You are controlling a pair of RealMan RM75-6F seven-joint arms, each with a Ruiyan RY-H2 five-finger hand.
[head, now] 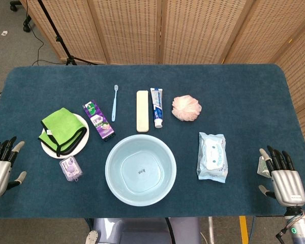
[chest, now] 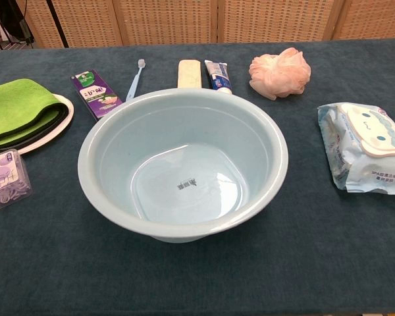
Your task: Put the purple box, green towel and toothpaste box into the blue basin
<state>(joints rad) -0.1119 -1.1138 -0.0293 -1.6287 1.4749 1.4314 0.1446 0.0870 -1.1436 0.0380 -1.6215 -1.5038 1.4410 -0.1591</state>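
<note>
The light blue basin (head: 123,179) (chest: 118,164) stands empty at the table's front centre. Left of it lies a small clear purple box (head: 70,168) (chest: 5,179). Behind that, a folded green towel (head: 62,130) (chest: 20,113) rests on a white plate (head: 50,148). A purple-and-green toothpaste box (head: 99,120) (chest: 95,93) lies flat between the plate and the basin's far side. My left hand (head: 2,163) hovers at the front left edge, fingers spread, holding nothing. My right hand (head: 280,175) is at the front right edge, also empty with fingers apart. Neither hand shows in the chest view.
Behind the basin lie a blue toothbrush (head: 115,101), a cream case (head: 142,111) and a toothpaste tube (head: 157,107). A pink bath pouf (head: 186,108) sits at back right. A pack of wet wipes (head: 212,156) lies right of the basin. Wicker screens stand behind the table.
</note>
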